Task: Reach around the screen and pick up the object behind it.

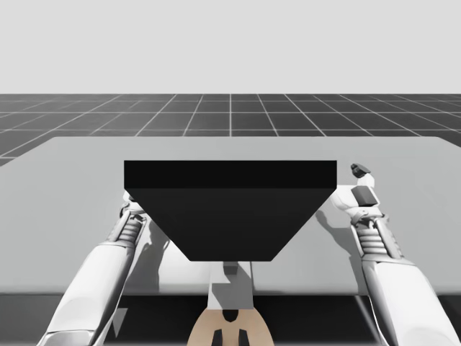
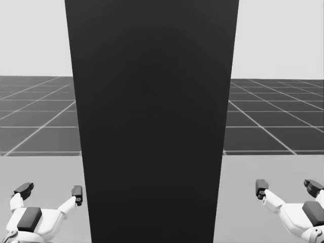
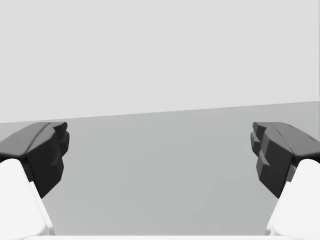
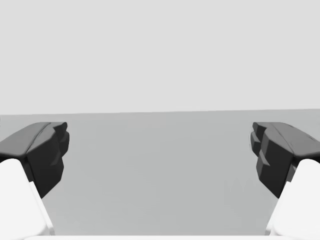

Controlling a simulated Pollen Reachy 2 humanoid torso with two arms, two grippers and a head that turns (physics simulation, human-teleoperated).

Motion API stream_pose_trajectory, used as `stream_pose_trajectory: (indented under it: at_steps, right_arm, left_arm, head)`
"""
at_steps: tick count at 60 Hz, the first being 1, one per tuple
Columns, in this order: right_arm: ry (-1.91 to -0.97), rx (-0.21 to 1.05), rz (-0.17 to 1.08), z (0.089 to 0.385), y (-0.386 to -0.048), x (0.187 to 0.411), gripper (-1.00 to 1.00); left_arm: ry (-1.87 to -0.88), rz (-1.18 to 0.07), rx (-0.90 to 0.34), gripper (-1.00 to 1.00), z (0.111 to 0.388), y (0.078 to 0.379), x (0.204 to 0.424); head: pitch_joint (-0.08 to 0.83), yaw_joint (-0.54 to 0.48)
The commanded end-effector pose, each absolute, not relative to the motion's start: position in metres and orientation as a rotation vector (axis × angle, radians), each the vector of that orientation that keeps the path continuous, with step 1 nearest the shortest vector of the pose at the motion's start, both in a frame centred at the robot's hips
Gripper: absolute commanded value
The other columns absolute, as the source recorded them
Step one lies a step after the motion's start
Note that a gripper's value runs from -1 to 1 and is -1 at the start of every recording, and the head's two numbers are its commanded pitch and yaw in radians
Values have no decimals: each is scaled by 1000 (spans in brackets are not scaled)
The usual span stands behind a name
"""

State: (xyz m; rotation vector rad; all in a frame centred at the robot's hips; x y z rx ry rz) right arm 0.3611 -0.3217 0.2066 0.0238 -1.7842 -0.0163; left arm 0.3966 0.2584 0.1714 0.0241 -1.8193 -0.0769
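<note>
A tall black screen stands upright on the grey bench, between the robot's two end effectors. The left end effector hovers low over the bench just beside the screen's left edge, wide open, nothing between its dark fingertips but bare bench ahead. The right end effector hangs near the screen's other edge, a little further out, likewise spread open and empty. Whatever lies behind the screen is hidden by it from here; I cannot tell where.
</note>
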Motion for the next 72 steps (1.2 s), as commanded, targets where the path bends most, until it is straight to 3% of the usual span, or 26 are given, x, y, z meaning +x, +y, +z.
stream_pose_trajectory:
  at_steps: [1,8,14,18,25,33,42,48,65,72]
  right_arm:
    - [-1801,-30,-30,204,-320,358,-1000]
    - [-1774,49,47,206,-320,357,-1000]
    - [-1772,88,110,204,-321,355,-1000]
    - [-1755,208,174,204,-322,351,-1000]
    - [-1726,307,269,205,-319,346,-1000]
    - [-1739,502,457,210,-310,331,-1000]
    - [-1771,580,591,208,-301,322,-1000]
    - [-1718,673,684,208,-298,317,-1000]
    - [-1713,761,750,205,-294,313,-1000]
    - [-1713,765,758,203,-292,314,-1000]
  left_arm:
    - [-1818,-80,24,-1000,171,258,396]
    - [-1811,-87,16,-1000,172,258,396]
    - [-1758,-168,-79,-1000,172,259,394]
    - [-1713,-309,-173,-1000,171,259,389]
    - [-1671,-453,-272,-1000,172,257,380]
    - [-1620,-671,-439,-1000,173,253,361]
    - [-1590,-802,-527,-1000,173,249,349]
    - [-1560,-886,-591,-1000,171,246,341]
    - [-1505,-969,-656,-1000,169,240,333]
    - [-1462,-953,-757,-1000,168,242,339]
  head:
    - [158,-36]
    - [156,-35]
    - [158,-39]
    - [162,-36]
    - [166,-39]
    - [171,-41]
    - [173,-41]
    - [176,-44]
    - [187,-43]
    - [185,-42]
